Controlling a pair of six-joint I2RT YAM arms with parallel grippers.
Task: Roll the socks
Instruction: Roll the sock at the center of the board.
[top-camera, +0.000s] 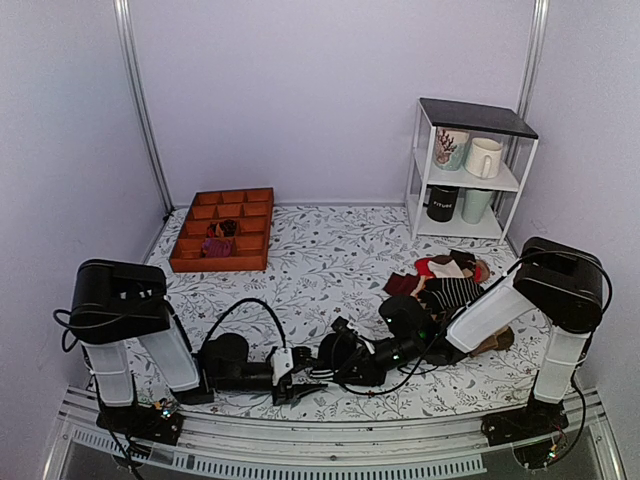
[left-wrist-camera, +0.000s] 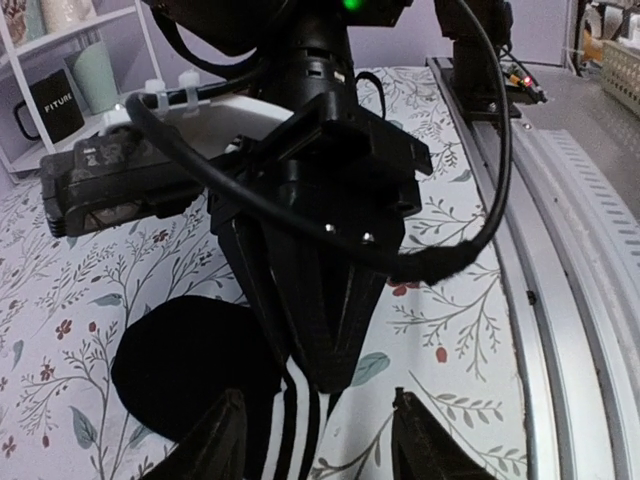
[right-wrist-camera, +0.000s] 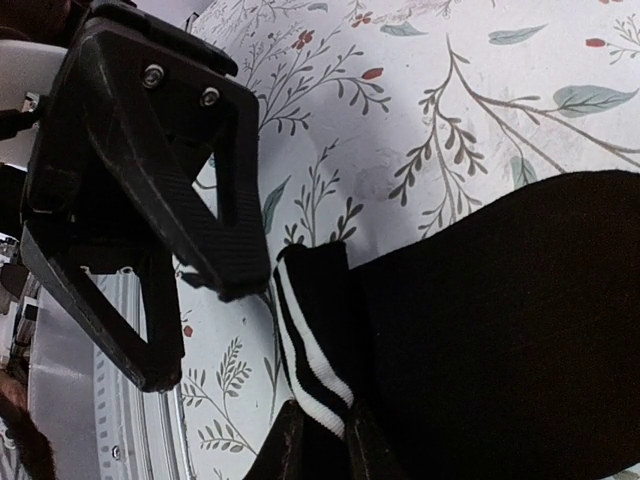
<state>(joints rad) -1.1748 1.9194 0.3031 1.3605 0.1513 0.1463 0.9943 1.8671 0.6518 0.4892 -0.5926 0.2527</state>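
The black socks (left-wrist-camera: 185, 370) lie flat on the floral table cover near its front edge, with the white-striped cuff (right-wrist-camera: 315, 370) lifted. My right gripper (right-wrist-camera: 327, 452) is shut on that cuff, and its fingers (left-wrist-camera: 320, 330) point down onto the stripes in the left wrist view. My left gripper (left-wrist-camera: 322, 440) stands open just in front of the cuff, one finger on each side, with nothing gripped. In the right wrist view its fingers (right-wrist-camera: 170, 240) sit apart beside the cuff. From above, both grippers meet at the near middle, left gripper (top-camera: 298, 388) and right gripper (top-camera: 330, 368).
A pile of mixed socks (top-camera: 450, 280) lies under the right arm. An orange compartment tray (top-camera: 222, 230) holding a dark red bundle stands at the back left. A white shelf (top-camera: 470, 170) with mugs stands at the back right. The metal front rail (left-wrist-camera: 570, 300) runs close beside the grippers.
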